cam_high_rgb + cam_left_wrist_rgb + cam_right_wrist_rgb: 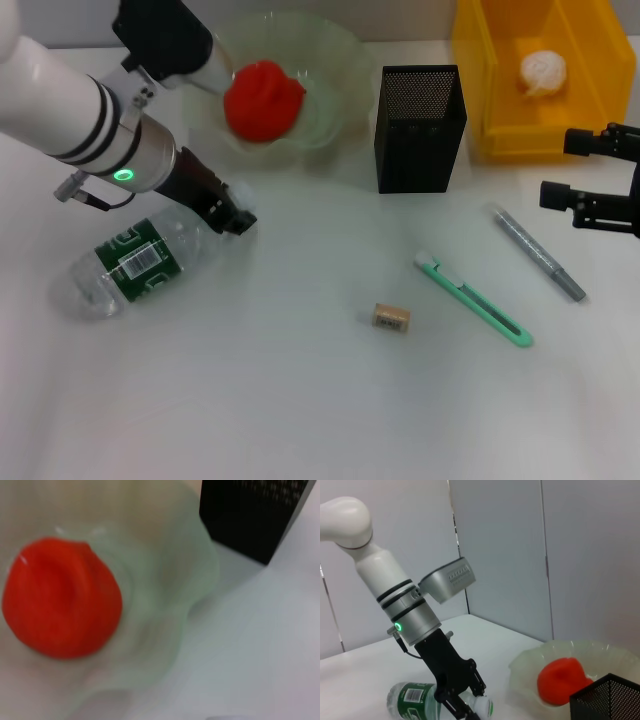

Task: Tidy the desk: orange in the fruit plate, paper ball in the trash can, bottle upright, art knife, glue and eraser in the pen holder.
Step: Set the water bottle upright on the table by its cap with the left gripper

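The clear bottle (130,265) with a green label lies on its side at the left. My left gripper (232,216) is down at its neck, by the white cap (483,707). The orange (264,100) rests in the pale green fruit plate (335,60) at the back, and the orange (60,597) also fills the left wrist view. The paper ball (541,70) lies in the yellow trash can (480,70). The green art knife (472,298), the grey glue (537,252) and the eraser (391,317) lie on the table in front of the black mesh pen holder (420,128). My right gripper (572,168) hovers open at the right edge.
The white table (300,400) carries everything. The pen holder stands between the fruit plate and the trash can. My left arm (90,120) reaches in from the back left, over the bottle.
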You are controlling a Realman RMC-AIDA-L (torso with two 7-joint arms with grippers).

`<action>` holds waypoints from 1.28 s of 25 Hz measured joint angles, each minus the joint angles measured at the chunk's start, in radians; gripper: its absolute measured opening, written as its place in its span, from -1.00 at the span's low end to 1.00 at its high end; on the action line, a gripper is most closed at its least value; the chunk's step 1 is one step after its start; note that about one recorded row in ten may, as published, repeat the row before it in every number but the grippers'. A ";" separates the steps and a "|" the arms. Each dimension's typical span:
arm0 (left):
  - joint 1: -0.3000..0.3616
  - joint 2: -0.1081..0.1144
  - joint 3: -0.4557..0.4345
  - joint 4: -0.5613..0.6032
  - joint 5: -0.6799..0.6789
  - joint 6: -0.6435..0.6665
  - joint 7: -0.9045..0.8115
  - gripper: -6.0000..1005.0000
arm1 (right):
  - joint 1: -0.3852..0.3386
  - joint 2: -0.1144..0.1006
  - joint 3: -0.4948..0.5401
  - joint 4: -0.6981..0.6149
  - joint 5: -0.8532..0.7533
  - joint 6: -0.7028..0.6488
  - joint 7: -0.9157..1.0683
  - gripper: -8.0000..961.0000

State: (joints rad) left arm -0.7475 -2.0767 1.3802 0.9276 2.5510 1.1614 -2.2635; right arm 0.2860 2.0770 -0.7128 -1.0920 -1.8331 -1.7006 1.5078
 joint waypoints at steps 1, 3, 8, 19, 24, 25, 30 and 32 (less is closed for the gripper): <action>0.014 0.001 0.000 0.026 -0.012 0.005 0.002 -0.11 | 0.002 0.000 0.003 0.000 0.000 0.000 0.000 0.62; 0.067 0.006 -0.009 0.120 -0.059 0.020 0.003 -0.13 | 0.006 0.000 0.009 0.000 0.001 0.001 0.000 0.62; 0.220 0.009 -0.049 0.342 -0.137 0.029 0.005 -0.13 | 0.025 0.001 0.010 0.000 0.002 0.001 0.000 0.62; 0.498 0.008 -0.150 0.486 -0.521 -0.080 0.174 -0.13 | 0.065 0.005 0.012 0.001 0.003 0.011 0.000 0.62; 0.559 0.007 -0.170 0.400 -0.800 -0.115 0.370 -0.13 | 0.071 0.006 0.012 0.001 0.003 0.012 0.004 0.62; 0.564 0.008 -0.171 0.373 -0.854 -0.114 0.412 -0.13 | 0.072 0.006 0.012 0.001 0.006 0.012 0.005 0.62; 0.550 0.008 -0.176 0.253 -1.021 -0.117 0.554 -0.13 | 0.072 0.006 0.011 0.003 0.015 0.012 0.006 0.62; 0.533 0.008 -0.180 0.197 -1.072 -0.119 0.612 -0.13 | 0.073 0.006 0.010 0.003 0.015 0.012 0.006 0.62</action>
State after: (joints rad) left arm -0.2148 -2.0688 1.2001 1.1248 1.4792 1.0425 -1.6517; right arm 0.3585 2.0832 -0.7029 -1.0889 -1.8178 -1.6888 1.5139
